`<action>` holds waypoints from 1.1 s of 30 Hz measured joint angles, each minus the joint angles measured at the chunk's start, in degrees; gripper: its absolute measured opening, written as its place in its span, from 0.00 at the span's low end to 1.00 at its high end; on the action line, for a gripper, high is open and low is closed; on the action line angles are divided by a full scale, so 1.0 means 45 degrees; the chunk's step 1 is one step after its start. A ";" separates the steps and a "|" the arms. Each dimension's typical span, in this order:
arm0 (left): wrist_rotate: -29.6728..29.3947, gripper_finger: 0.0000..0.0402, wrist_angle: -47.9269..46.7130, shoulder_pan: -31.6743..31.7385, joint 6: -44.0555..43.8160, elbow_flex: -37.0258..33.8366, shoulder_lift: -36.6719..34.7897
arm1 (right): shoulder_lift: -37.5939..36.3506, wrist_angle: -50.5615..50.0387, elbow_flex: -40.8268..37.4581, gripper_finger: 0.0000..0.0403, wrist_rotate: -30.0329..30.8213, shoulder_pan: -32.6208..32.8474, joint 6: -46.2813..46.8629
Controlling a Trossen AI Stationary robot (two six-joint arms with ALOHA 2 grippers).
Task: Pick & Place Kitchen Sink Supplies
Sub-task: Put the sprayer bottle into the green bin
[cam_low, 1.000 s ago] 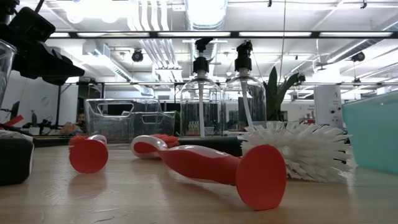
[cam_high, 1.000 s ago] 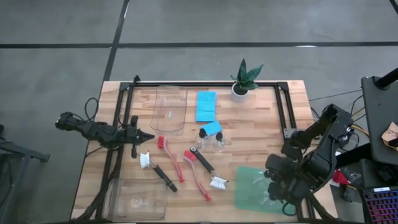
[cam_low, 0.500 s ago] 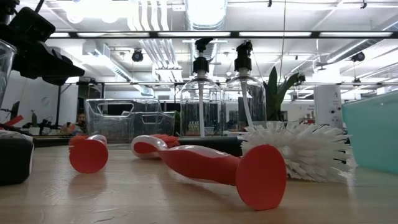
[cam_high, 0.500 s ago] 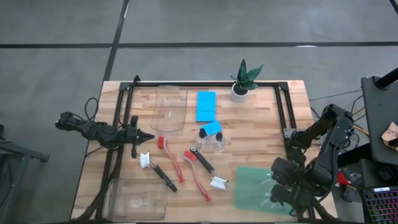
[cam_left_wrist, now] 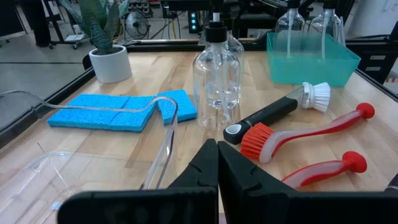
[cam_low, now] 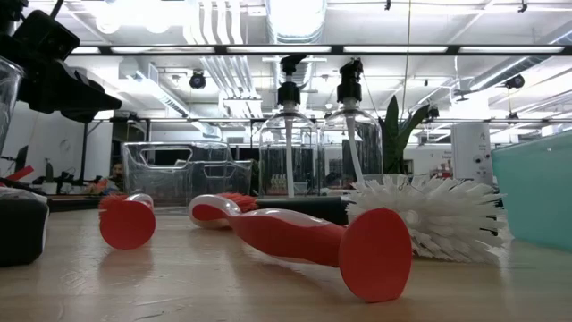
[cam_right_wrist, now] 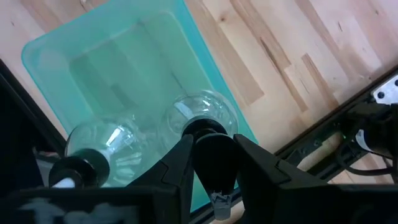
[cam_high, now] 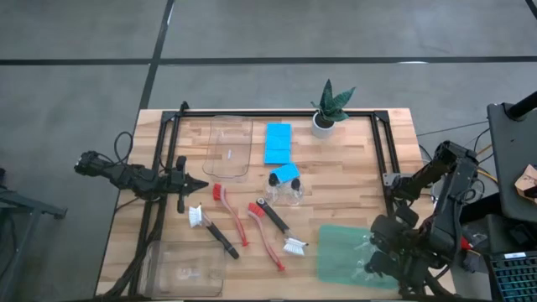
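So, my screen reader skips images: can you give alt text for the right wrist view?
The right pincer grips the black pump top of a clear soap bottle standing in a green bin, beside a second bottle. Wooden table beyond.

Grey concrete floor, wooden table, bright ceiling lights

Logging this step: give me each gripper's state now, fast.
Left gripper: shut, empty, at the table's left edge.
Right gripper: shut on the clear pump bottle's black top, over the green bin.
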 joint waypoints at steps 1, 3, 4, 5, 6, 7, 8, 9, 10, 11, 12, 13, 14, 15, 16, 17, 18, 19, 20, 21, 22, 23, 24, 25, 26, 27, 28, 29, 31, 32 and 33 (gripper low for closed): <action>-0.0002 0.00 0.0000 0.0000 0.0000 0.0000 0.0000 | 0.0002 0.0000 0.0000 0.25 -0.0004 0.0000 0.0023; 0.0002 0.00 0.0000 0.0000 0.0000 0.0000 0.0000 | 0.0009 0.0001 -0.0003 0.28 -0.0024 0.0005 0.0096; 0.0000 0.00 0.0000 -0.0002 0.0000 0.0000 0.0003 | 0.0012 0.0005 -0.0020 0.29 -0.0123 0.0005 0.0192; 0.0000 0.00 0.0000 -0.0002 0.0000 0.0000 0.0004 | 0.0034 -0.0001 -0.0032 0.31 -0.0189 0.0012 0.0263; 0.0001 0.00 0.0000 -0.0004 0.0000 0.0000 0.0002 | 0.0044 0.0002 -0.0039 0.33 -0.0189 0.0010 0.0282; -0.0001 0.00 0.0000 -0.0002 0.0000 0.0000 0.0002 | 0.0044 0.0028 -0.0039 0.34 -0.0186 0.0005 0.0282; 0.0001 0.00 0.0000 -0.0005 0.0000 0.0000 0.0000 | 0.0039 0.0007 -0.0039 0.36 -0.0159 0.0005 0.0286; 0.0000 0.00 0.0000 0.0000 0.0000 0.0000 0.0002 | 0.0039 -0.0010 -0.0039 0.38 -0.0155 0.0004 0.0286; -0.0002 0.00 0.0000 -0.0005 0.0000 0.0000 0.0004 | 0.0039 0.0000 -0.0039 0.40 -0.0141 0.0000 0.0286; 0.0003 0.00 0.0000 0.0000 0.0000 0.0000 0.0000 | 0.0039 0.0010 -0.0039 0.41 -0.0143 -0.0005 0.0286; 0.0003 0.00 0.0000 -0.0005 0.0000 0.0000 0.0005 | 0.0039 0.0005 -0.0039 0.43 -0.0136 -0.0019 0.0286; -0.0002 0.00 0.0000 0.0000 0.0000 0.0000 0.0000 | 0.0039 0.0000 -0.0039 0.45 -0.0113 -0.0019 0.0282; 0.0000 0.00 0.0000 -0.0005 0.0000 0.0000 0.0001 | 0.0039 0.0003 -0.0030 0.47 -0.0098 -0.0019 0.0278; 0.0001 0.00 0.0000 -0.0003 0.0000 0.0000 0.0005 | 0.0039 0.0002 -0.0021 0.48 -0.0094 -0.0019 0.0270; -0.0002 0.00 0.0000 0.0000 0.0000 0.0000 0.0003 | 0.0039 0.0001 -0.0005 0.50 -0.0091 -0.0019 0.0267; 0.0000 0.00 0.0000 -0.0003 0.0000 0.0000 0.0000 | 0.0036 0.0001 0.0022 0.51 -0.0085 -0.0019 0.0259; 0.0003 0.00 0.0000 0.0000 0.0000 0.0000 0.0000 | 0.0029 0.0003 0.0047 0.53 -0.0068 -0.0019 0.0252; 0.0003 0.00 0.0000 -0.0005 0.0000 0.0000 0.0005 | 0.0020 0.0005 0.0067 0.54 -0.0045 -0.0019 0.0252; -0.0002 0.00 0.0000 -0.0005 0.0000 0.0000 0.0000 | -0.0008 0.0002 0.0073 0.55 -0.0010 -0.0019 0.0252; 0.0000 0.00 0.0000 0.0000 0.0000 0.0000 0.0000 | -0.0040 0.0005 0.0073 0.56 0.0073 -0.0019 0.0251; 0.0003 0.00 0.0000 -0.0003 0.0000 0.0000 0.0000 | -0.0059 0.0005 0.0078 0.57 0.0202 -0.0019 0.0248; -0.0002 0.00 0.0000 -0.0005 0.0000 0.0000 0.0000 | -0.0110 0.0000 0.0083 0.58 0.0345 -0.0019 0.0248; 0.0003 0.00 0.0000 0.0000 0.0000 0.0000 0.0000 | -0.0142 0.0005 0.0083 0.59 0.0452 -0.0019 0.0239; -0.0001 0.00 0.0000 -0.0002 0.0000 0.0000 0.0000 | -0.0193 0.0005 0.0083 0.60 0.0598 -0.0028 0.0231; 0.0002 0.00 0.0000 0.0000 0.0000 0.0000 0.0000 | -0.0258 0.0003 0.0083 0.61 0.0693 -0.0070 0.0210; 0.0000 0.00 0.0000 0.0000 0.0000 0.0000 0.0003 | -0.0315 0.0005 0.0083 0.61 0.0759 -0.0105 0.0201; -0.0002 0.00 0.0000 0.0000 0.0000 0.0000 0.0001 | -0.0389 0.0000 0.0083 0.61 0.0861 -0.0158 0.0198; 0.0003 0.00 0.0000 -0.0002 0.0000 0.0000 0.0000 | -0.0481 0.0004 0.0083 0.62 0.1001 -0.0195 0.0170; -0.0002 0.00 0.0000 -0.0005 0.0000 0.0000 0.0000 | -0.0664 -0.0004 0.0083 0.62 0.1317 -0.0308 0.0042; 0.0003 0.00 0.0000 0.0000 0.0000 0.0000 0.0004 | -0.0755 0.0005 0.0083 0.62 0.1481 -0.0396 -0.0051; -0.0001 0.00 0.0000 0.0000 0.0000 0.0000 0.0000 | -0.0842 0.0000 0.0083 0.61 0.1675 -0.0479 -0.0152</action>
